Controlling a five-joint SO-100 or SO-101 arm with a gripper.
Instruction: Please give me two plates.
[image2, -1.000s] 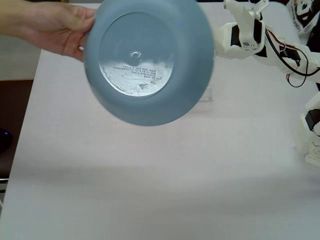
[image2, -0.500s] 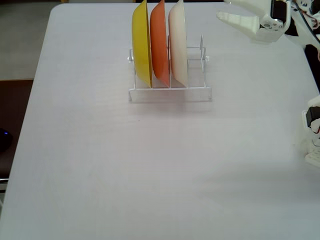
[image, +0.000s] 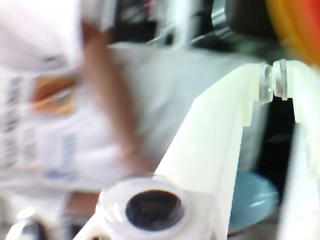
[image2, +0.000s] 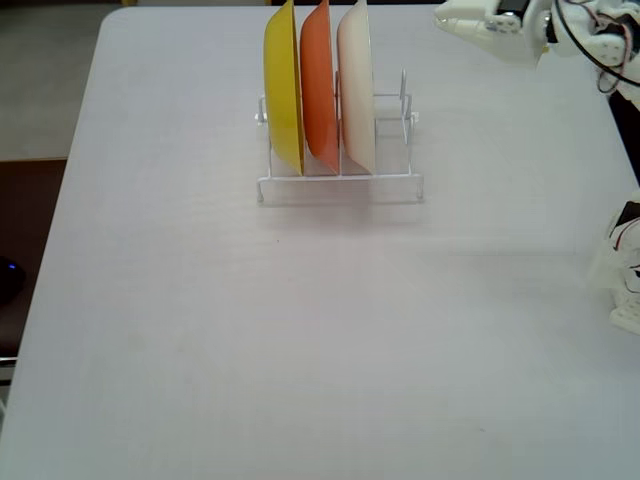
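Note:
The cream-white plate (image2: 357, 85) stands on edge in the rightmost filled slot of a white wire rack (image2: 340, 185) at the table's far middle. In the fixed view the light blue plate is out of frame. A blurred light blue round plate (image: 256, 196) shows low right in the wrist view, behind my fingers. My gripper (image2: 447, 20) hangs at the far right of the table, right of the rack and apart from it. In the wrist view my gripper (image: 275, 82) is shut, pads touching, with nothing between them.
A yellow plate (image2: 283, 90) and an orange plate (image2: 319, 85) stand in the rack left of the cream one. A blurred person's arm (image: 107, 95) crosses the wrist view. Another white arm part (image2: 625, 270) sits at the right table edge.
A hand held the light blue plate close to the fixed camera one second ago; hand and plate have left that view. My gripper has moved lower and sideways at the far right.

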